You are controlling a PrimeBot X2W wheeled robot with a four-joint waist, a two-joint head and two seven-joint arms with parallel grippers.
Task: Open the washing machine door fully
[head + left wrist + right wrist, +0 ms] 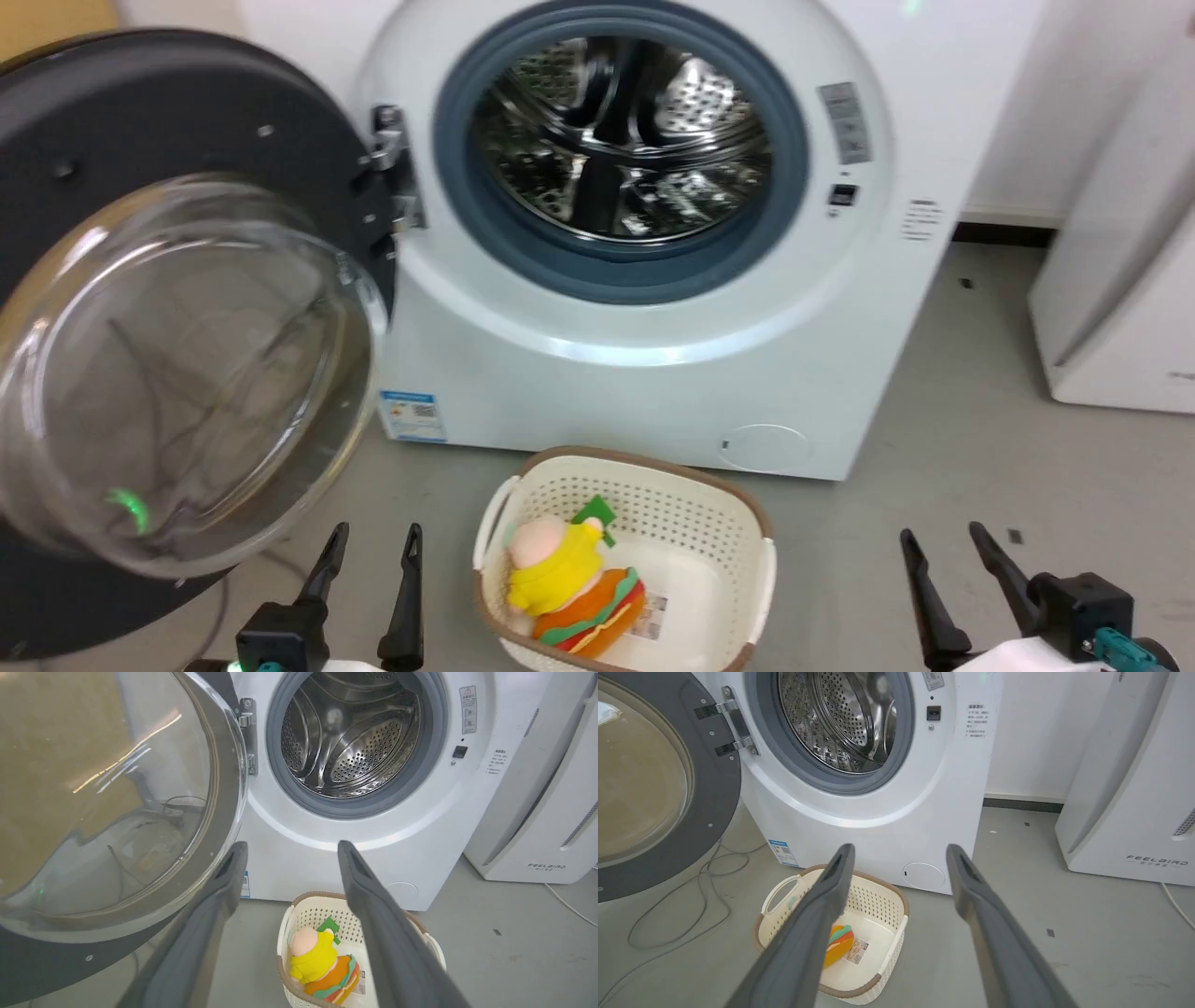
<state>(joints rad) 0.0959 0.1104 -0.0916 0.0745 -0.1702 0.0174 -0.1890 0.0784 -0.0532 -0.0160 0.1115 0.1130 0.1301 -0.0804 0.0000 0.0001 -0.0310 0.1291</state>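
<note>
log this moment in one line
washing machine door: wide open | left end effector: open, empty | right end effector: open, empty

A cream perforated laundry basket (672, 509) with a brown rim stands on the grey floor (934, 523) at the bottom centre of the head view. Toward its left side, a yellow plush figure (553, 574) with a pale pink head lies against a hamburger plush (597, 611). A green tag (595, 513) sticks up behind them, and a printed paper label (651, 616) lies on the basket's bottom. At the right edge stands a white slanted appliance (537, 812) marked FEELBIRD. In the lower left of the right wrist view a thin grey cable (704, 891) loops over the floor. A dark baseboard (1022, 805) runs under the white wall (1027, 732).
</note>
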